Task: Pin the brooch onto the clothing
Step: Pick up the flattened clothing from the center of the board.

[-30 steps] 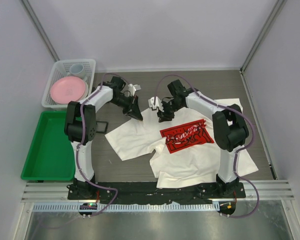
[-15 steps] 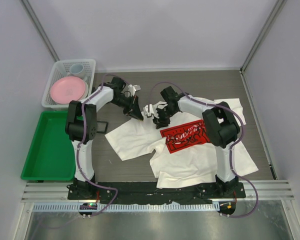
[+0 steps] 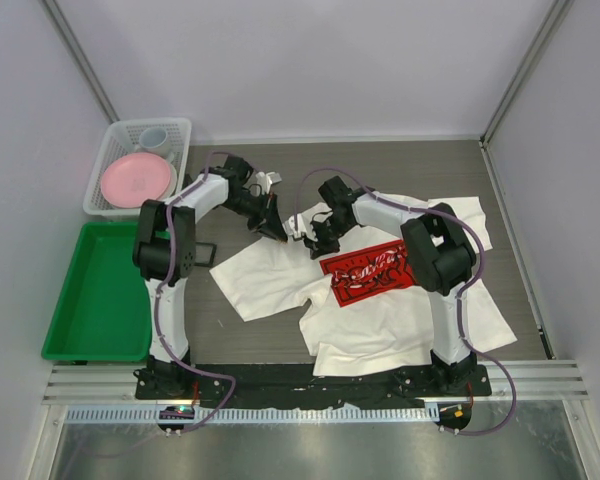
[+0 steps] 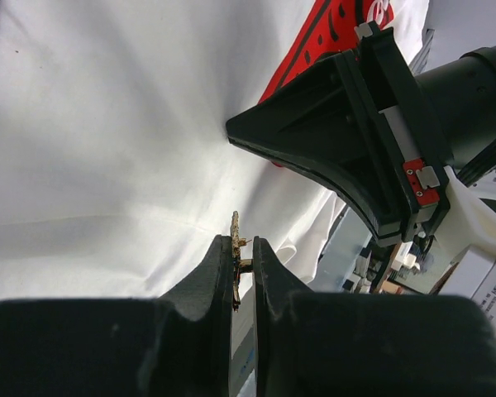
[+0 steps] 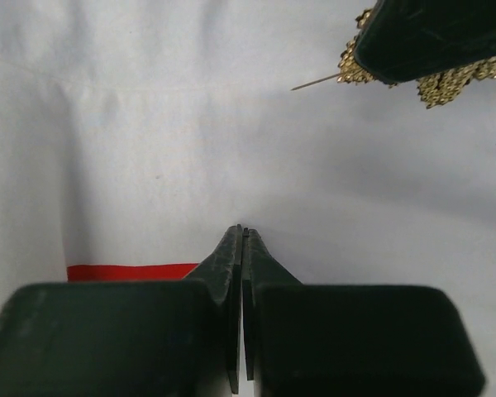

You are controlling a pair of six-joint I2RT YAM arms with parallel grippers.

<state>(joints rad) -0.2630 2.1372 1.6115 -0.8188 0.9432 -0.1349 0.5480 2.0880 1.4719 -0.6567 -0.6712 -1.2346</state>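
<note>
Grey wood-grain counter, pale booth walls. Far left: white plastic basket holding a pink round plate and a pale cup; green plastic tray nearer. White T-shirt with red print lies centre-right. Left claw pinches the gold metal brooch just over the shirt, pin sticking out. Right claw is pressed together on the fabric, just right of the brooch.

White shirt, red print with white script; gold brooch; green tray at 9 o'clock; pink plate in white basket at 10 o'clock.
</note>
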